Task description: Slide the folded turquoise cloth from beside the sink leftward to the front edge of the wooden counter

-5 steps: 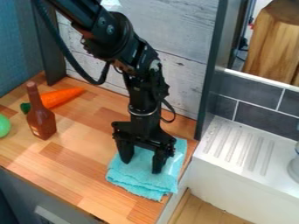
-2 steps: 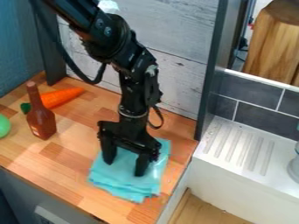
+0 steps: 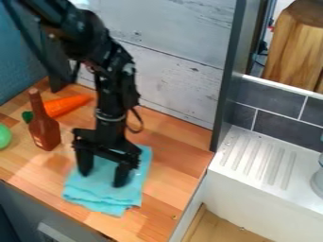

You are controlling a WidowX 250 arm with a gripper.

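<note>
The black gripper [image 3: 103, 178] hangs down over the middle of the wooden counter, its two fingers spread apart. Both fingertips rest against a folded turquoise cloth [image 3: 99, 194], which lies flat on the counter beneath them. Part of the cloth's back is hidden behind the gripper. To the left of the gripper, a brown bottle [image 3: 44, 128] stands upright. An orange carrot [image 3: 66, 105] with a green end lies behind the bottle.
A green round object [image 3: 4, 136] sits at the left edge. The wooden counter [image 3: 180, 163] ends at a dark upright post [image 3: 228, 71] and a white ridged sink unit [image 3: 259, 158] on the right. A whitewashed plank wall [image 3: 170, 61] stands behind.
The gripper has moved left across the counter, and the turquoise cloth has slid left with it. The bottle, the carrot and the green object have stayed in place.
</note>
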